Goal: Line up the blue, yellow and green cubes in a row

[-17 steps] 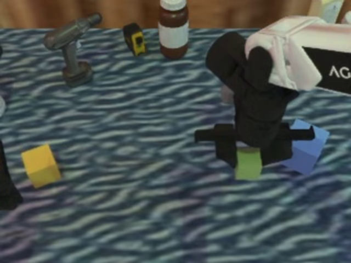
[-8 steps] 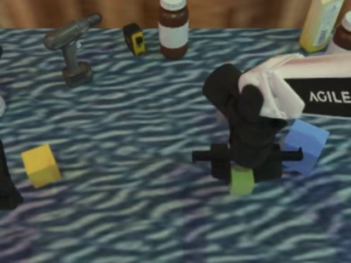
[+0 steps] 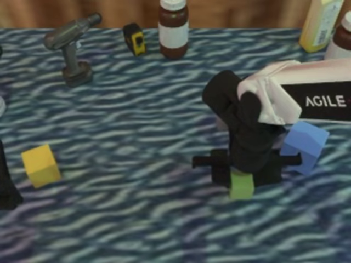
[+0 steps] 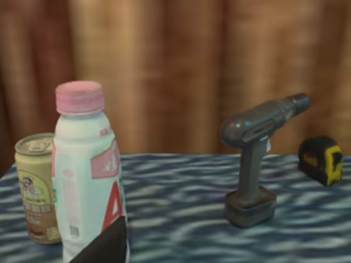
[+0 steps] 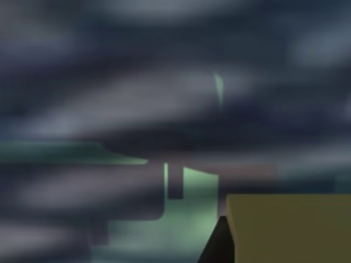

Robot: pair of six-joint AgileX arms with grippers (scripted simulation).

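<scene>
the step in hand looks like the placing of the green cube [image 3: 242,184], the smallest of the three, which sits between the fingers of the right gripper [image 3: 242,176] low over the table [image 3: 137,219], right of centre at about four o'clock. the blue cube [image 3: 305,143] lies just beside it toward two o'clock from the green one, near but not clearly touching; the gripper's dark body hides the gap between them. the yellow cube [image 3: 40,165] is well apart, far over at nine o'clock near the left edge, so by my reading the row is barely begun. the right gripper's fingers are closed in narrowly on the green cube's sides and appear to hold it; whether the cube already rests on the cloth i cannot tell from above, and the right wrist view is too smeared to settle it. the next move, as i judge it, calls for setting the green cube down square to the blue one, letting go, then fetching the yellow one across. the left arm [image 3: 6,186] stays parked at the left edge, a dark fingertip showing at the bottom of its wrist view; its wrist camera looks toward the drill [image 4: 255,164], a pink-capped bottle [image 4: 85,175] and the tape measure [image 4: 322,159].
</scene>
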